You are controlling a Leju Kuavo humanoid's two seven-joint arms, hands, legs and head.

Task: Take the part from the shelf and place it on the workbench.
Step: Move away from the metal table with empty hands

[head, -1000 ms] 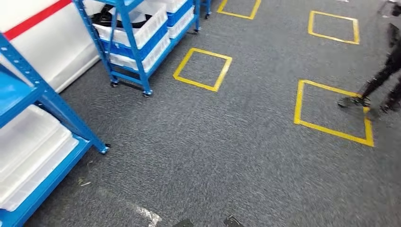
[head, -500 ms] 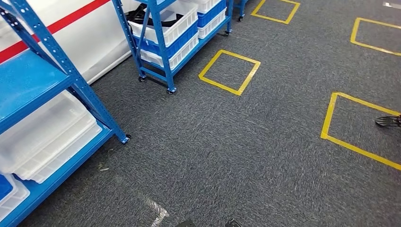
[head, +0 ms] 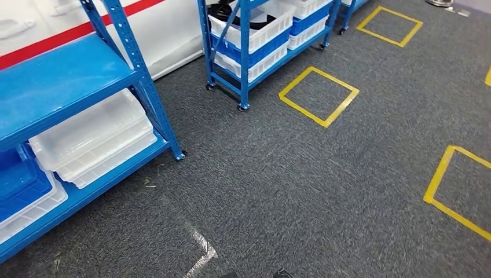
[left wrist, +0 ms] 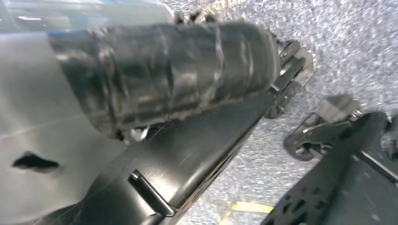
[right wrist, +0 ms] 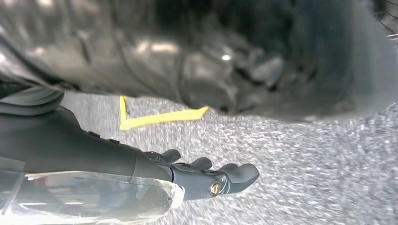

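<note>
Black parts lie in a white bin on the far blue shelf rack. A nearer blue shelf at the left carries stacked clear trays and a blue bin. My left hand hangs over grey carpet, its dark fingers stretched out with nothing between them; the picture is blurred. My right hand also hangs above the carpet, fingers slightly bent and apart, holding nothing.
Grey carpet spreads ahead with yellow taped squares. A white wall with a red stripe runs behind the racks. A white tape corner marks the floor near my feet.
The whole view has swung left: both racks have slid to the right in the picture and look closer. The person's feet at the right edge have dropped out of the picture.
</note>
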